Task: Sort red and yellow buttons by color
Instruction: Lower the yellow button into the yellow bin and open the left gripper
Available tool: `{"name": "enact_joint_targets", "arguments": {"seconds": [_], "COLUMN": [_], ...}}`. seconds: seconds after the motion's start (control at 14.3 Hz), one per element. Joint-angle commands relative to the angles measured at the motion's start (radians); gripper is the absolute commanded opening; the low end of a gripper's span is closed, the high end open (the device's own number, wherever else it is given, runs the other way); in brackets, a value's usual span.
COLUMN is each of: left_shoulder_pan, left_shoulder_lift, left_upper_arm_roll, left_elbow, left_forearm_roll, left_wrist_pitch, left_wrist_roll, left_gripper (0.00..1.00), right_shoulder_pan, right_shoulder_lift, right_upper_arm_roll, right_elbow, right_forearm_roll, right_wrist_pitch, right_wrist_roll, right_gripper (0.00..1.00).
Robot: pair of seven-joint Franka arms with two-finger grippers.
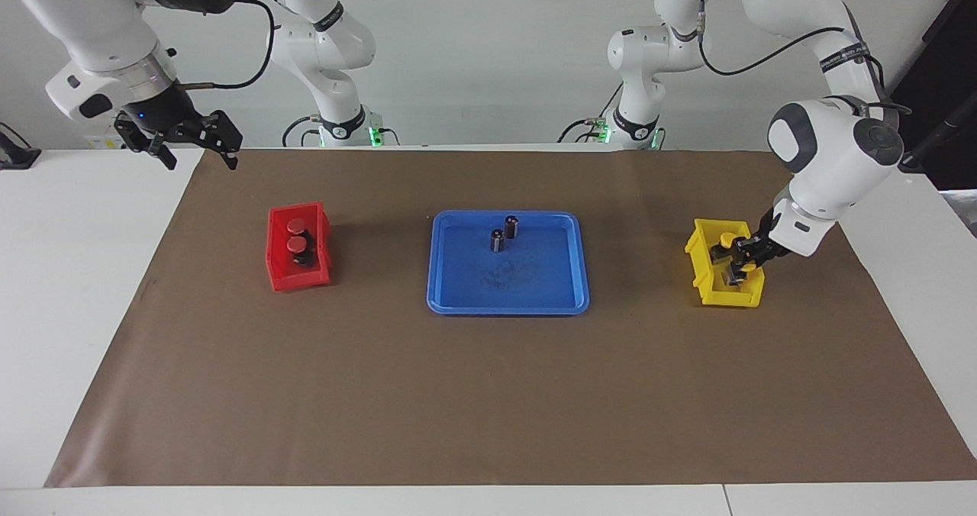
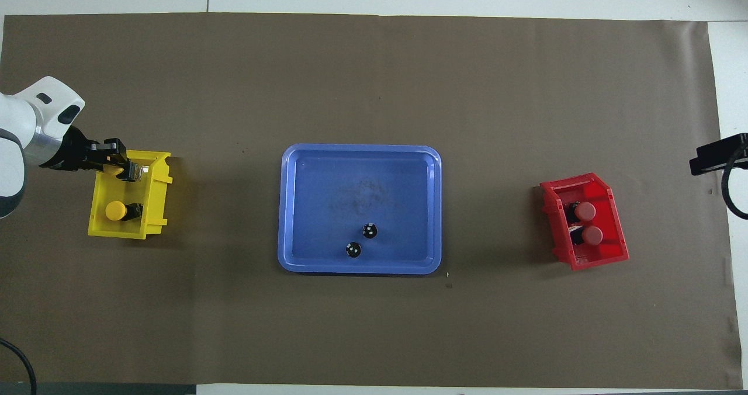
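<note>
Two red buttons (image 1: 295, 227) (image 1: 296, 246) lie in the red bin (image 1: 278, 272) toward the right arm's end; they also show in the overhead view (image 2: 585, 211) (image 2: 593, 235). One yellow button (image 1: 725, 240) (image 2: 115, 210) lies in the yellow bin (image 1: 698, 268) (image 2: 155, 208) toward the left arm's end. My left gripper (image 1: 742, 266) (image 2: 127, 170) reaches down over the yellow bin, shut on a second yellow button (image 1: 736, 275) (image 2: 134, 172), at about the height of the bin's rim. My right gripper (image 1: 195, 143) is open and empty, raised over the mat's edge at its own end, waiting.
A blue tray (image 1: 458, 302) (image 2: 292, 208) sits mid-table between the bins. Two small dark cylinders (image 1: 512, 226) (image 1: 497, 240) without coloured caps stand in its part nearer the robots, also in the overhead view (image 2: 369, 230) (image 2: 353, 249). A brown mat (image 1: 488, 394) covers the table.
</note>
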Motion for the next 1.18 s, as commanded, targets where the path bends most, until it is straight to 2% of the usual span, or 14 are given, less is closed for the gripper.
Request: {"name": "enact_joint_targets", "arguments": {"seconds": [0.0,0.63,0.7,0.77,0.91,1.11], "left_shoulder_pan": [0.006,0.006,0.006,0.006,0.006,0.006], "left_shoulder_lift": [-0.029,0.014,0.014,0.014,0.016,0.016], "left_upper_arm_roll": [-0.006,-0.006,-0.006,-0.006,-0.006,-0.006], "left_elbow": [-0.05,-0.099,-0.097,-0.097,-0.097,-0.093], "left_forearm_roll": [0.003,0.003,0.003,0.003,0.003,0.003], "left_wrist_pitch": [0.05,0.159,0.16,0.16,0.16,0.16], "left_wrist_roll": [0.009,0.01,0.012,0.012,0.012,0.012], "left_gripper": [0.01,0.02,0.08,0.21,0.38,0.45], "right_shoulder_pan": [0.004,0.002,0.002,0.004,0.004,0.004], "right_shoulder_lift": [-0.021,-0.021,-0.021,-0.021,-0.021,-0.021], "right_upper_arm_roll": [0.003,0.003,0.003,0.003,0.003,0.003], "right_elbow": [-0.02,-0.02,-0.02,-0.02,-0.02,-0.02], "right_forearm_roll": [-0.002,-0.004,-0.002,-0.002,-0.002,-0.002], "right_wrist_pitch": [-0.01,-0.01,-0.01,-0.01,-0.01,-0.01], "right_wrist_roll": [0.004,0.004,0.004,0.004,0.004,0.004], "right_gripper": [1.0,1.0,1.0,1.0,1.0,1.0]}}
